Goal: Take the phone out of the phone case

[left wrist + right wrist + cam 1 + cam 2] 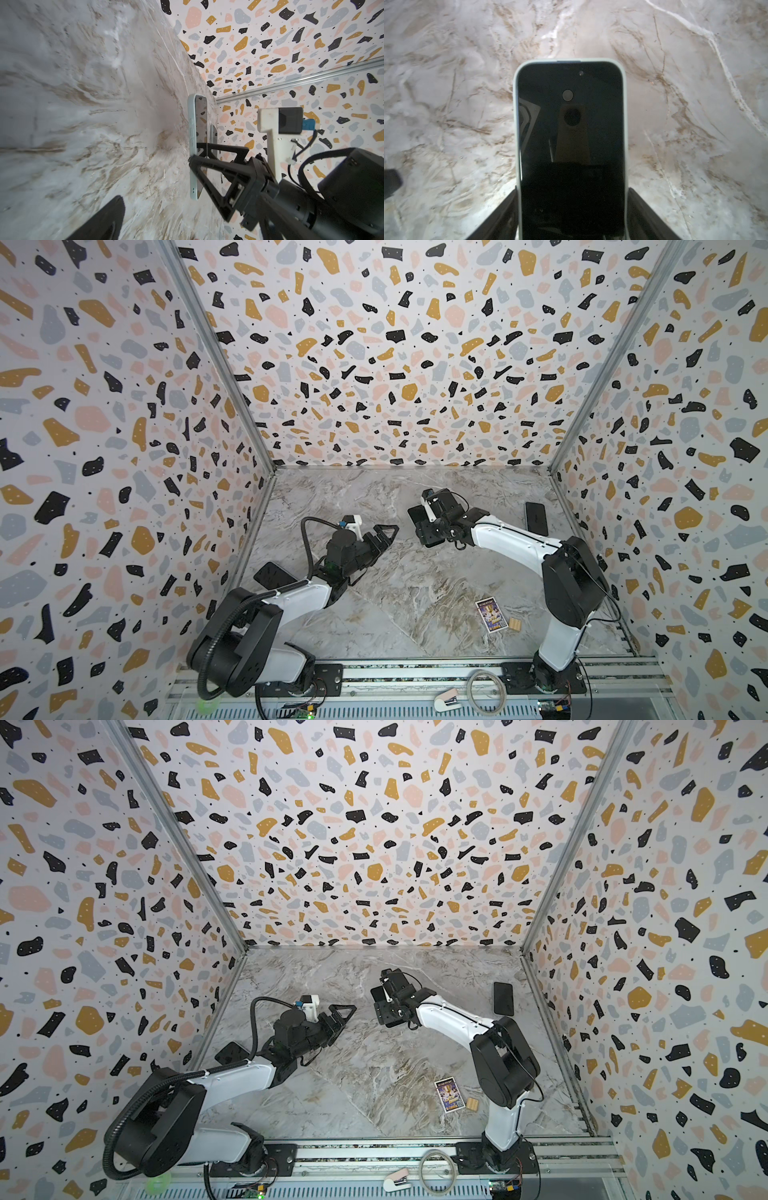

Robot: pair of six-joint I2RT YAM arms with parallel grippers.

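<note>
The right claw [573, 188] is clamped on the phone case [517, 124]. One finger presses on each long side of it. The case is pale green. The phone [571, 135] sits inside the case, and the case rim goes all the way around it. The phone's dark screen faces away from the marble worktop [415, 593]. I cannot tell if the case touches the worktop.

In both top views the right arm reaches to the middle of the worktop, toward the back. The phone sticks out of the claw toward the back wall.

The left claw [382, 537] has its fingers wide apart and holds nothing. It points at the phone. It is near the phone but does not touch it.

A second dark phone [535, 517] lies flat near the right wall, well apart from both claws. A flat black thing [272, 574] lies by the left wall, partly under the left arm. I cannot tell what it is. A small picture card [490, 615] lies near the front of the worktop. A little wooden block [515, 623] lies just beside the card.
</note>
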